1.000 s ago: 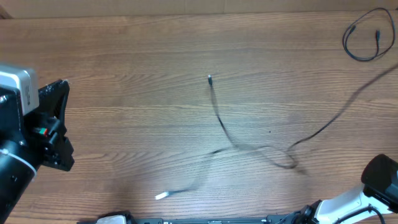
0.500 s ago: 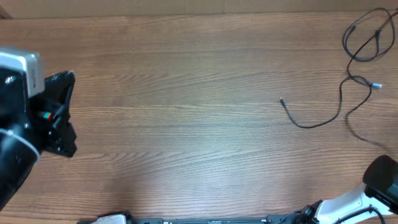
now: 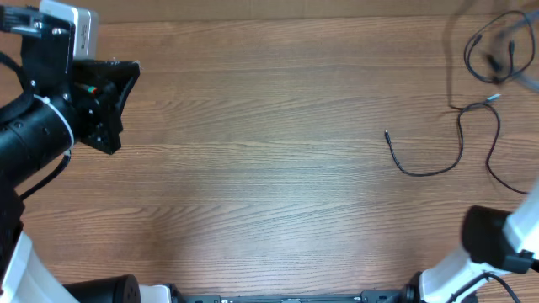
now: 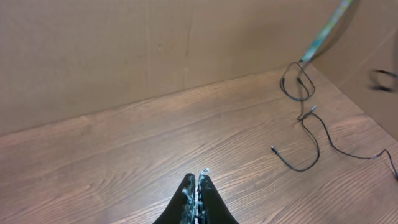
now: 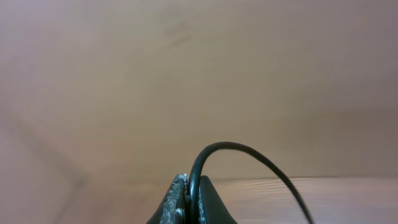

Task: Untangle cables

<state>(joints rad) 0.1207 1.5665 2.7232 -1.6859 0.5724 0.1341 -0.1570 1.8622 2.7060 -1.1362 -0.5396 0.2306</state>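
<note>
You are working over a brown wooden table (image 3: pixel 269 194) with a plain cardboard wall (image 4: pixel 124 50) standing behind it. Your right gripper (image 5: pixel 189 198) is pinching a black cable (image 5: pixel 249 151) between closed fingers; the cable is arching up out of the jaws and dropping away to the right, against a blurred background. Your left gripper (image 4: pixel 197 180) is pressing its fingers together with nothing between them, and it is hanging above bare wood at the left side of the table. The cables (image 3: pixel 461 147) are lying far over on the right side, well apart from the left gripper. One is curling into a loop (image 3: pixel 470 63) at the far corner. Another is bending from a small plug end (image 3: pixel 386 133) round and up to a silver tip (image 3: pixel 493 98). A further strand is trailing off toward the right edge.
</note>
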